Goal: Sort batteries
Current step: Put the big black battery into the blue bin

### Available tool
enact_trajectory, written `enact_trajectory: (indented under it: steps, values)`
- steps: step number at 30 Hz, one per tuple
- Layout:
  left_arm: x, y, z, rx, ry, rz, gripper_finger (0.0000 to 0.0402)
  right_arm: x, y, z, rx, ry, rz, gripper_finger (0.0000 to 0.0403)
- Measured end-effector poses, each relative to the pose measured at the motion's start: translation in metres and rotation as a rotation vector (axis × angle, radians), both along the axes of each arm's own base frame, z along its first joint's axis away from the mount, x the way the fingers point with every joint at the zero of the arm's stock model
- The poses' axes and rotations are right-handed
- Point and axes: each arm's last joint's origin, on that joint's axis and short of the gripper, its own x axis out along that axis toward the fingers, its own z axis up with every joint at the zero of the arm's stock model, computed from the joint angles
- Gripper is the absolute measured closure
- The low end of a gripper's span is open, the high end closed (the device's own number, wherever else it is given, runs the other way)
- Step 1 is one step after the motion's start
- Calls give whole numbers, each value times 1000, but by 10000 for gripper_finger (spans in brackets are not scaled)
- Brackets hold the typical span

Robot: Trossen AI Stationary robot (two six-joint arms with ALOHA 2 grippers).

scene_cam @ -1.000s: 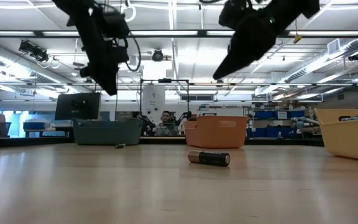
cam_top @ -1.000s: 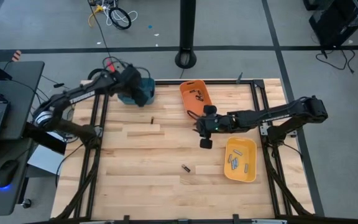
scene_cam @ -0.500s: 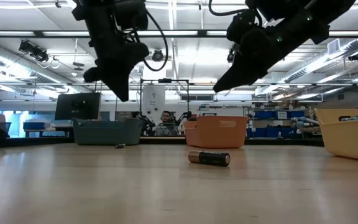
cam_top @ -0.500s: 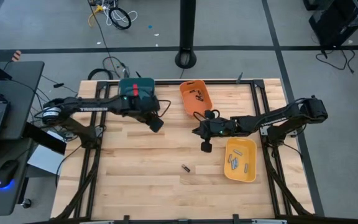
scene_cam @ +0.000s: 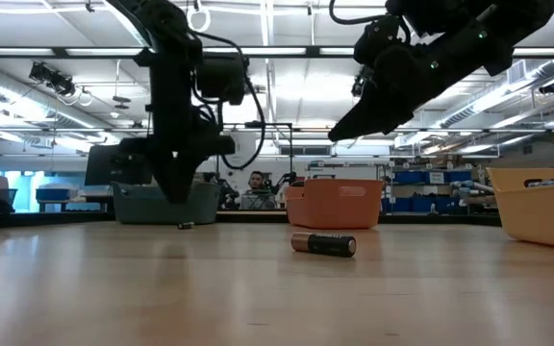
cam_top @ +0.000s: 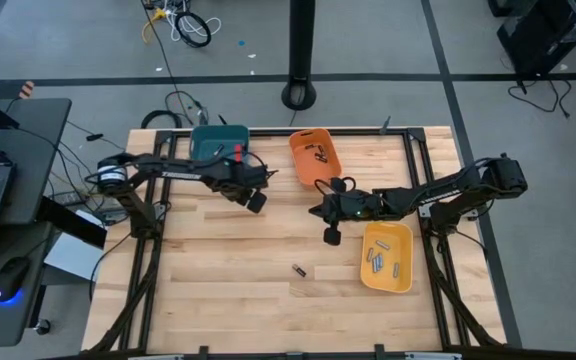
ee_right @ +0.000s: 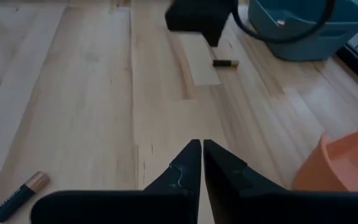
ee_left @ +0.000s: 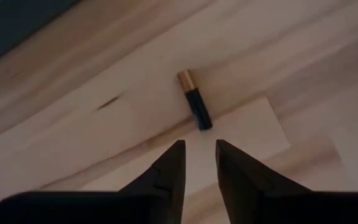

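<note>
Left gripper [cam_top: 255, 201] hangs over the far-left part of the table [cam_top: 218, 300], just in front of the teal bin [cam_top: 211, 147]. In its wrist view the fingers [ee_left: 169, 171] stand a little apart with nothing between them. The small battery [ee_left: 194, 107] lies on the wood just ahead of the tips. Its long axis runs roughly along the line of reach, slightly skewed, gold cap at the far end. My read: the jaws would need to straddle it across its width.

Right gripper [cam_top: 330, 235] hovers mid-table between the orange bin [cam_top: 314, 157] and the yellow bin [cam_top: 386, 257]. Its fingers [ee_right: 189, 163] are nearly touching and hold nothing.

The larger battery [cam_top: 298, 270] lies loose toward the near edge, clearly nearer the right arm. Left arm owns the small one.
</note>
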Motion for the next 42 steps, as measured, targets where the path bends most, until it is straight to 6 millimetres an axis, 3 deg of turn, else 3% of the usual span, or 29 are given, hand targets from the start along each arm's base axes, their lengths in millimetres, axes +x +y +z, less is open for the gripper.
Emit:
enact_trajectory:
  steps: [13,22,35,42]
  values:
    - [8,16,-13,24,-27,20,290,0,0,0,-5,1,2,386]
    - [10,17,-15,26,-35,1,290,0,0,0,0,1,-2,378]
    - [19,20,-39,13,6,-12,260,0,0,0,0,1,-3,380]
    - [20,20,-42,27,46,-124,256,0,0,0,0,1,-3,384]
